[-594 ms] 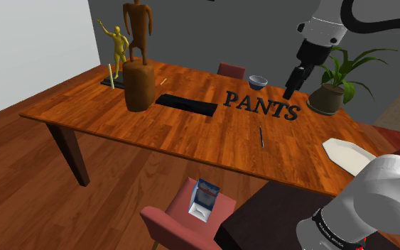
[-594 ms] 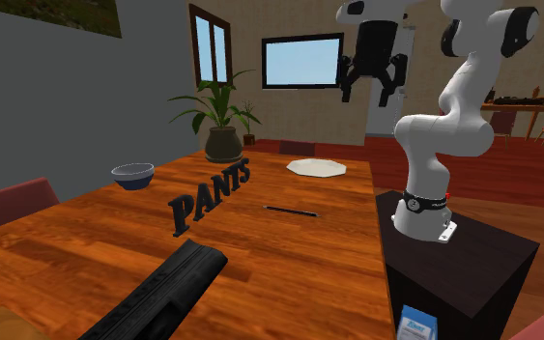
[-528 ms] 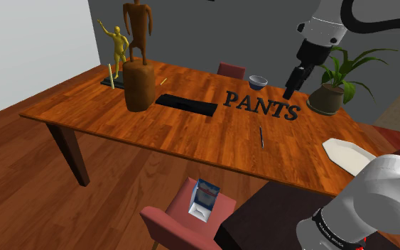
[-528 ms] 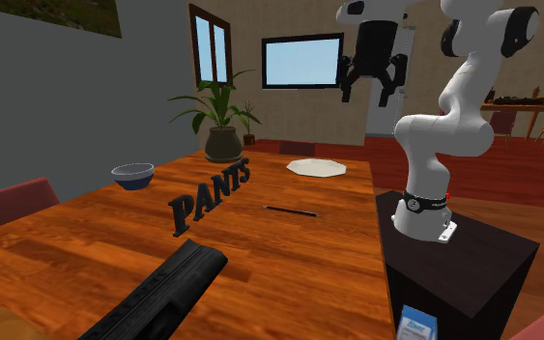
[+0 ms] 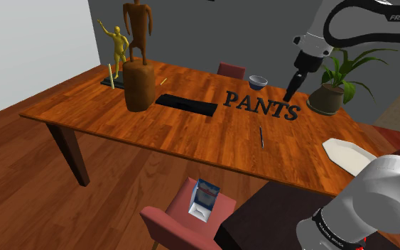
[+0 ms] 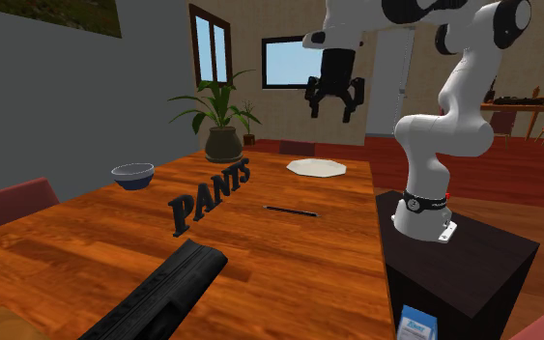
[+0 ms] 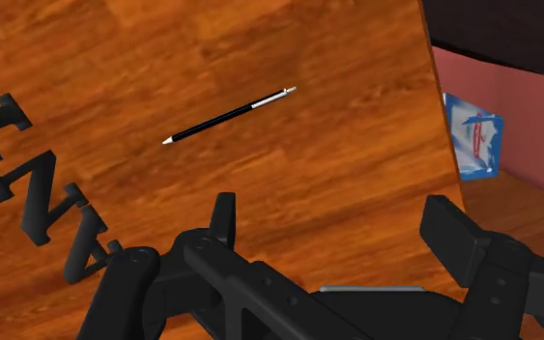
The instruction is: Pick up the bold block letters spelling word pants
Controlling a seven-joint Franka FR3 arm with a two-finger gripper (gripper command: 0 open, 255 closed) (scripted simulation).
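Dark block letters spelling PANTS [image 5: 262, 106] stand upright on the wooden table [image 5: 120, 113], also seen as PANTS letters [image 6: 207, 198] and in part as letters [image 7: 28, 184] beside the fingers. My black gripper [image 5: 290, 93] hangs above the table past the S end of the word, clear of it. In the second exterior view the gripper [image 6: 333, 110] is high over the table with its fingers apart. In the wrist view the gripper [image 7: 342, 227] is open and holds nothing.
A black pen [image 5: 261, 137] lies near the letters, also pen [image 7: 226, 117]. A blue bowl [image 5: 258, 82], a potted plant [image 5: 333, 89], a white plate [image 5: 349, 155], a flat black slab [image 5: 185, 104] and wooden figures [image 5: 138, 64] stand on the table. A red chair with a blue carton [image 5: 205, 199] sits below.
The arm has swung: in the second exterior view the gripper moved left and slightly down, over the table. The letters have not moved.
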